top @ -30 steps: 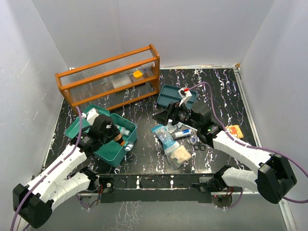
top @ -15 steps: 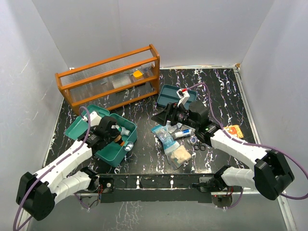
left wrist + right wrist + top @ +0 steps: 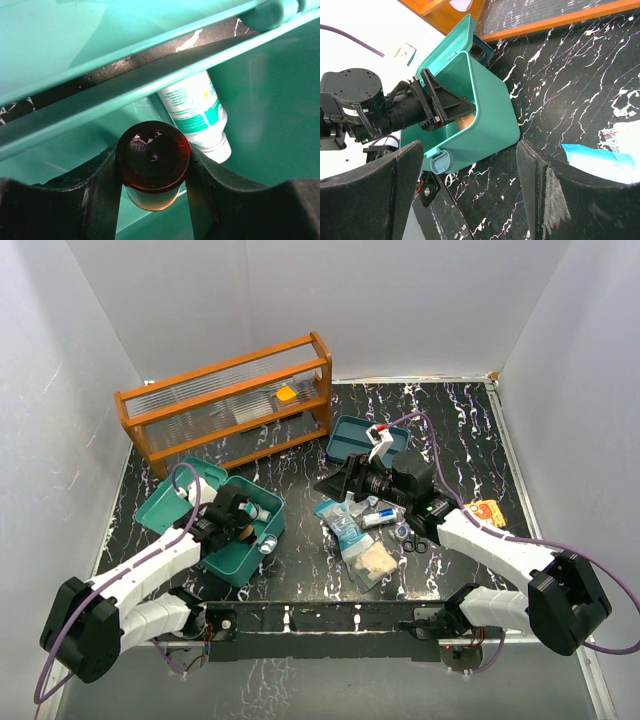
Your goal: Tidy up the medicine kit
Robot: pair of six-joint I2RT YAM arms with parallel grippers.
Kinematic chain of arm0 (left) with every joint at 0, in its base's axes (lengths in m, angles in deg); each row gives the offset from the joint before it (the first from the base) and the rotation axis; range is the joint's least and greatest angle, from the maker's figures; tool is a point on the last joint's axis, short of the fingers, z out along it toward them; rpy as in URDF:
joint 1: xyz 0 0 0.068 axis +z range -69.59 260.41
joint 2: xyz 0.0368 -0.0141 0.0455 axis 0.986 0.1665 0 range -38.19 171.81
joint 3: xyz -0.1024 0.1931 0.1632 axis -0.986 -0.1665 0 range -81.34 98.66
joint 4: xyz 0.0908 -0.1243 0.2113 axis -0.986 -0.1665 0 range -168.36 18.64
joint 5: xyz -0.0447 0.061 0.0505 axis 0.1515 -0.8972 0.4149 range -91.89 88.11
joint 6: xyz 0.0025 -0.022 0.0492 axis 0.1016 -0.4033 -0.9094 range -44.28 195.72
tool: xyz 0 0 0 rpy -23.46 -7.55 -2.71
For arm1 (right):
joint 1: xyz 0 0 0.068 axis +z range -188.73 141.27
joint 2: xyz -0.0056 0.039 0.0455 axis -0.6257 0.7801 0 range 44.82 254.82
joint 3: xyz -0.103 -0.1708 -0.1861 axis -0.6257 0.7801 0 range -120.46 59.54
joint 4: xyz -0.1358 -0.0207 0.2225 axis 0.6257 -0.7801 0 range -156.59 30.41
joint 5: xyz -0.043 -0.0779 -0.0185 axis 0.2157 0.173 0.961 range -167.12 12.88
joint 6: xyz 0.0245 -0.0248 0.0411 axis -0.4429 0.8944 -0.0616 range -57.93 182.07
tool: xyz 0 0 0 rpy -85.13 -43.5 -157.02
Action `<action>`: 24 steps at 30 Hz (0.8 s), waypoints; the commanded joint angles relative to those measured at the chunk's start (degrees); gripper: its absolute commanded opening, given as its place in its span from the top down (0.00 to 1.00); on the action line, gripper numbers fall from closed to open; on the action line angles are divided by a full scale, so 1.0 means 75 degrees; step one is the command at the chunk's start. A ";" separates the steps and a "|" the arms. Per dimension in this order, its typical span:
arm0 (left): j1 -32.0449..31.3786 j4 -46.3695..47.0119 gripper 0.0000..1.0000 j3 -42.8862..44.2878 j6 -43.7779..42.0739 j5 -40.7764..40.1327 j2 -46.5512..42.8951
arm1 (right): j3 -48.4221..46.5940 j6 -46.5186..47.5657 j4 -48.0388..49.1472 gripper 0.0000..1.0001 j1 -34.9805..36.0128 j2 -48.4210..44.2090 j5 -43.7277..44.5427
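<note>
Left tool (image 3: 152,167) is clamped on a small amber bottle (image 3: 153,150), one finger on each side of it, and it's down inside the medicine kit (image 3: 235,565). The kit is the teal box sitting on the left side of the table (image 3: 450,430), lid flipped open toward the far left. Just past the amber bottle there's a white bottle (image 3: 195,107) with a teal label lying on its side on the box floor, cap end toward the camera (can't read the label, too blurry).

Right tool (image 3: 470,200) is spread wide with nothing between its fingers. It hangs above the middle of the table, pointed toward the kit. The kit's tray insert (image 3: 350,440) is out of the box, lying on the table further back, right behind the right arm's wrist.

Near the right tool there's a loose pile on the table: a blue pouch (image 3: 345,520), a few packets and small scissors (image 3: 412,543). The orange-brown wooden rack (image 3: 225,405) stands at the back left, right behind the kit.
</note>
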 commanded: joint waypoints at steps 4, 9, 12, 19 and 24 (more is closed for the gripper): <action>0.0029 0.0189 0.55 0.0086 -0.0097 -0.0615 0.0009 | -0.0277 -0.0025 0.0346 0.27 0.0027 0.0025 -0.0026; 0.0026 0.0130 0.48 0.0053 -0.0078 -0.0699 0.0147 | -0.0325 -0.0030 0.0259 0.28 0.0029 0.0028 -0.0069; 0.0026 0.0070 0.41 0.0060 -0.0089 -0.0761 0.0151 | -0.0325 -0.0033 0.0240 0.27 0.0026 0.0038 -0.0070; 0.0026 0.0052 0.45 0.0062 -0.0178 -0.0829 0.0138 | -0.0337 -0.0080 0.0246 0.28 0.0024 0.0096 -0.0103; 0.0030 -0.0062 0.50 0.0204 -0.0279 -0.0856 0.0086 | -0.0337 -0.0099 0.0244 0.28 0.0032 0.0121 -0.0110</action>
